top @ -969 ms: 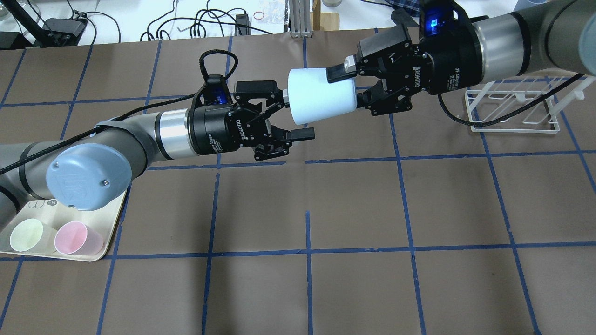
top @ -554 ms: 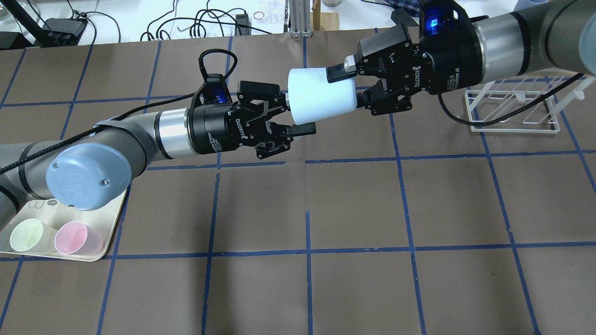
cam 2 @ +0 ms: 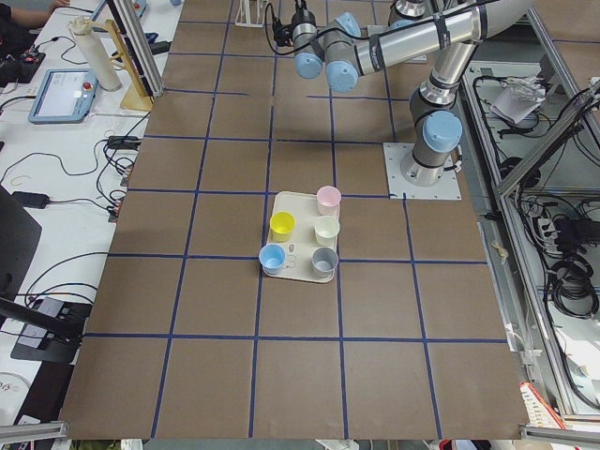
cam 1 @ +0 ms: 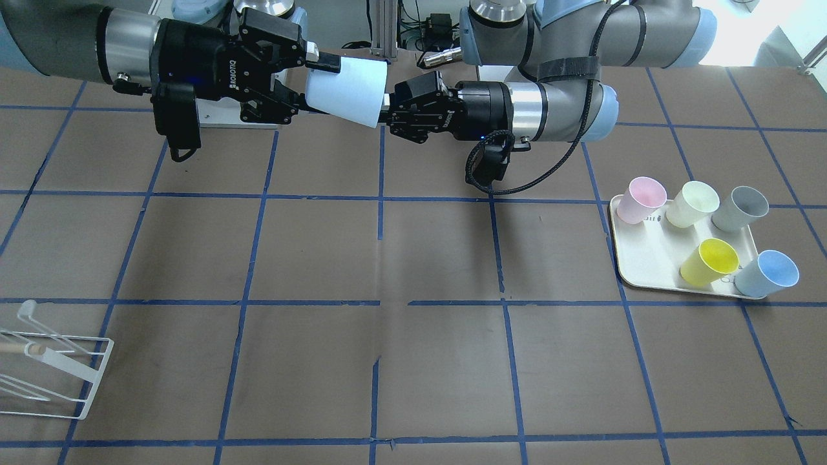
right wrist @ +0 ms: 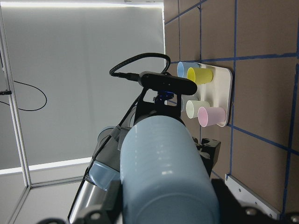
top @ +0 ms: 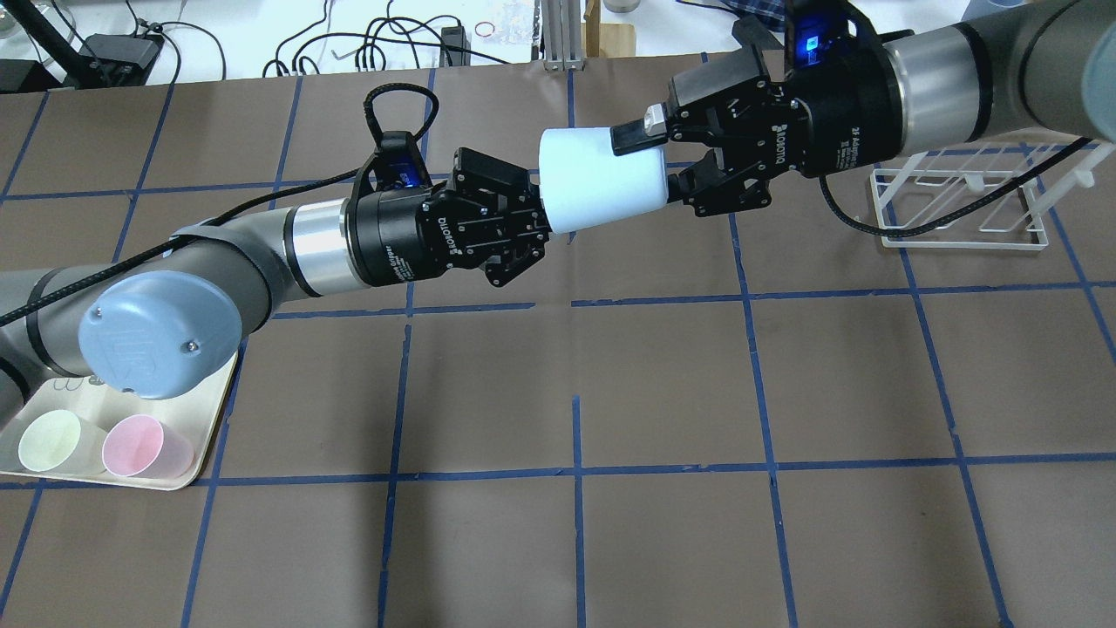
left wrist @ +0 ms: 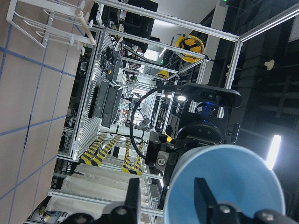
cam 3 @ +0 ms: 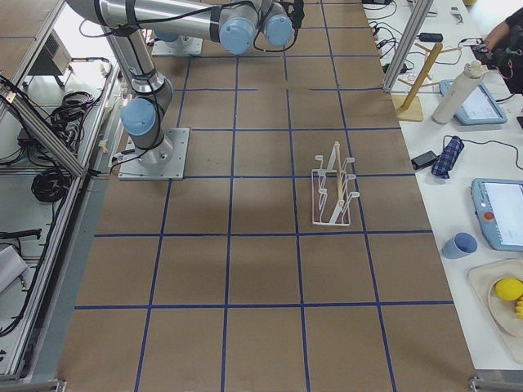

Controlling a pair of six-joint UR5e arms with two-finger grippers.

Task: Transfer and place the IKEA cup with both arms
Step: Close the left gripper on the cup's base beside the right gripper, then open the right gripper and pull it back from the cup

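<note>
The IKEA cup [top: 602, 179], pale sky-blue, hangs sideways in the air between both arms at the far middle of the table; it also shows in the front view [cam 1: 345, 90]. My right gripper [top: 658, 166] is shut on its base end. My left gripper [top: 540, 222] is closing on its rim. In the left wrist view one finger [left wrist: 205, 196] sits inside the blue mouth of the cup [left wrist: 229, 182] and the other outside. The right wrist view shows the cup's outer wall [right wrist: 163, 172] close up.
A cream tray [cam 1: 646, 265] on my left holds a pink cup [cam 1: 639, 199], a pale green cup [cam 1: 692, 203], a grey cup [cam 1: 741, 208], a yellow cup [cam 1: 709, 261] and a second blue cup [cam 1: 767, 272]. A white wire rack [top: 959, 201] stands on my right.
My left gripper has gone from open to closing on the cup's rim. The right gripper and the cup have stayed in place.
</note>
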